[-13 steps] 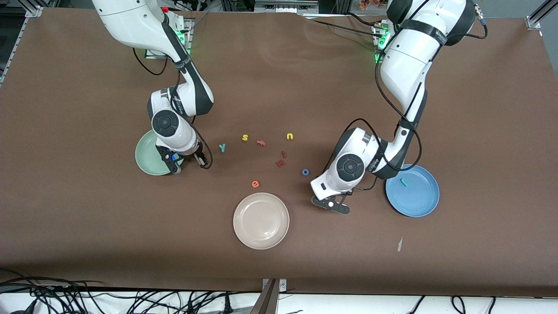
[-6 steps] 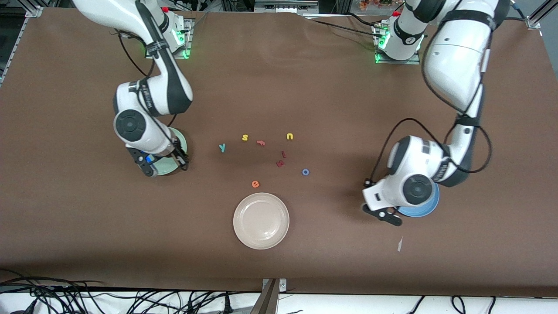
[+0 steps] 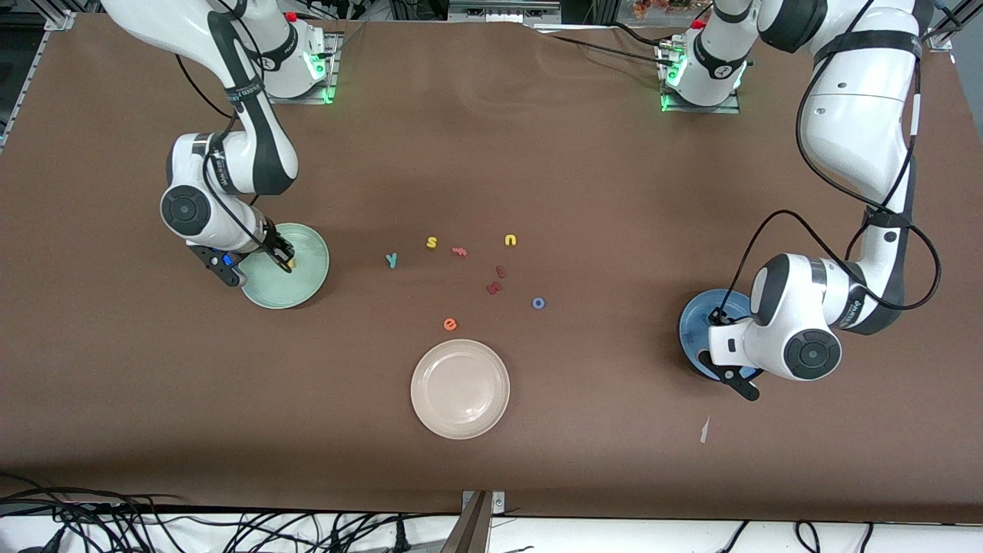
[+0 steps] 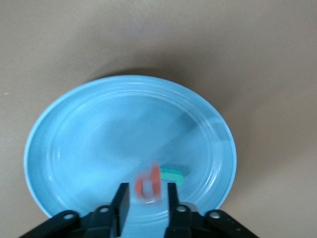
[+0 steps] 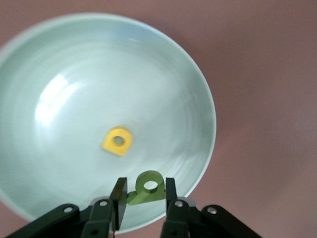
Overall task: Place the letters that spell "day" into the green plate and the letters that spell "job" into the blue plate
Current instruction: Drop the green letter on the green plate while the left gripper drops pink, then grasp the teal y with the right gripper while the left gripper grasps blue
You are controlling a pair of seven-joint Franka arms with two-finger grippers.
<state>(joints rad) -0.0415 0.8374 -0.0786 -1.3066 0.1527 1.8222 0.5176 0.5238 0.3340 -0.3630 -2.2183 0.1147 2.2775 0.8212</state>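
Glossy, smooth glaze on green plate [image 5: 188,99], window glare at ten o'clock of its well; same sheen on blue plate [image 4: 59,129] and cream plate [image 3: 459,389]. Matt foam yellow "d" [image 5: 118,141], green "a" [image 5: 147,187]. Matt brown cloth-like table cover [image 3: 537,153].

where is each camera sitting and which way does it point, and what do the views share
Front view: high across the table, facing both arms' bases; shows both arms.
Left wrist view: on the left arm, looking down into the blue plate; the left gripper shows.
Right wrist view: looking down into the green plate; the right gripper shows.
Shared: both plates also appear in the front view.
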